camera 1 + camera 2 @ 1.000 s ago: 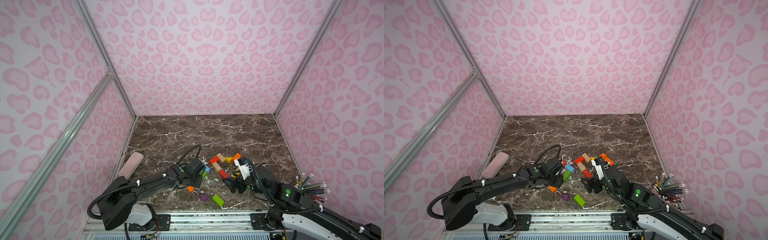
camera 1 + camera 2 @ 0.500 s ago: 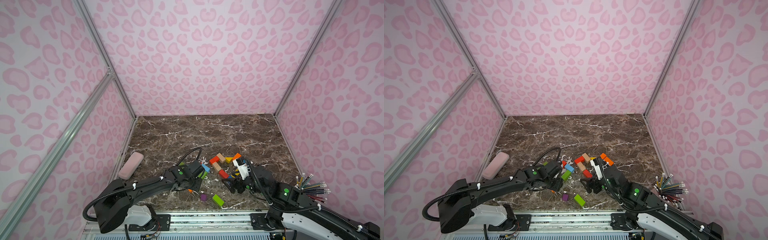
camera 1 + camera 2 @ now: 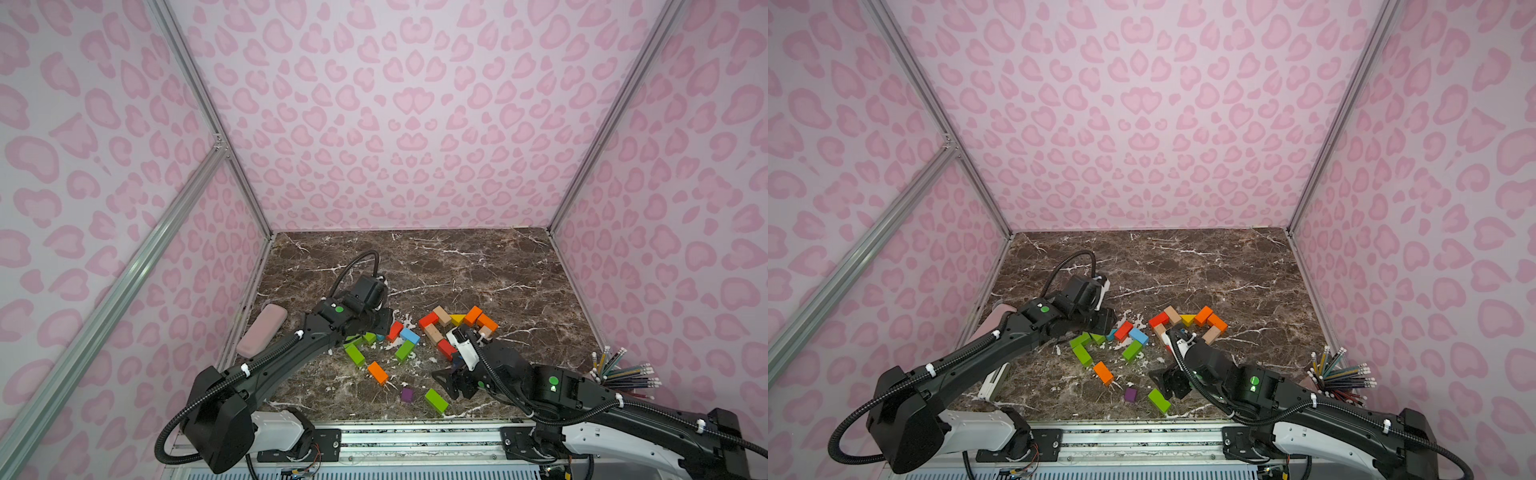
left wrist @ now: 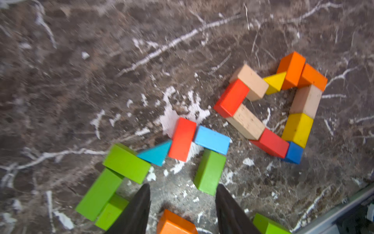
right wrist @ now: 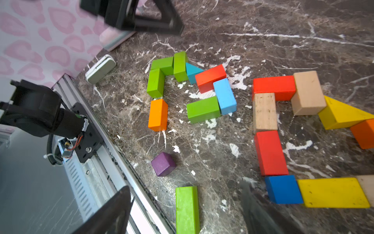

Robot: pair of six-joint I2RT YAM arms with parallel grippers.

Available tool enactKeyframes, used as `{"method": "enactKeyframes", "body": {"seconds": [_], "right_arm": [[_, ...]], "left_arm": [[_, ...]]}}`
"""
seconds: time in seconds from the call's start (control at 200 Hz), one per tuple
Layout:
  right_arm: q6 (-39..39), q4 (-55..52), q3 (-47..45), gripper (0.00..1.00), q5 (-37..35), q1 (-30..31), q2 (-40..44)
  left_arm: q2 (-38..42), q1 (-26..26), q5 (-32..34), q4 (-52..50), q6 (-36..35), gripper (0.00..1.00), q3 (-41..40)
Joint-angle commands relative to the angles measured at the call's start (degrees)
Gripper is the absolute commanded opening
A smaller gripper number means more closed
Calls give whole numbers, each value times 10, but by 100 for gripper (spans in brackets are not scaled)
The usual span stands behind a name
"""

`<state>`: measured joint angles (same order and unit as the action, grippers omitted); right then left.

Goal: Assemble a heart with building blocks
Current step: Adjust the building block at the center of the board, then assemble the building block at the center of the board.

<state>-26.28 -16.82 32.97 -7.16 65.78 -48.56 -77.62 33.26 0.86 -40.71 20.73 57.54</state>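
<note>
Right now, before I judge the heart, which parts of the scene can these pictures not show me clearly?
- Both top views: the right arm covers the near corner of the closed block ring.
- Right wrist view: the tan brick next to the long yellow brick is cut off by the picture's edge.
- Left wrist view: the orange brick is cut off by the edge.
- Top views: the pencils are too small to count.

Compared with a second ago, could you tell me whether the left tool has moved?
Yes, in a top view the left tool has shifted away from the orange block, toward the rear wall.
</note>
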Motion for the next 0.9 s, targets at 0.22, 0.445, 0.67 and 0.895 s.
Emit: {"method": "enactKeyframes", "body": {"seconds": [0.22,0.445,0.67,0.895], "right_arm": [[-36,64,71,83,-118,116,-182],[-39,43,170,81,-105,143,-347],[-40,44,250,80,-90,147,-460],[-34,34,286,76,-78,127,-511]], "left_arm": [[8,-100,-77,73,-123,59,55],[39,-111,-90,148,-132,66,28],[69,-133,-90,187,-128,88,-9],[77,-144,-103,193,-129,92,-21]]}}
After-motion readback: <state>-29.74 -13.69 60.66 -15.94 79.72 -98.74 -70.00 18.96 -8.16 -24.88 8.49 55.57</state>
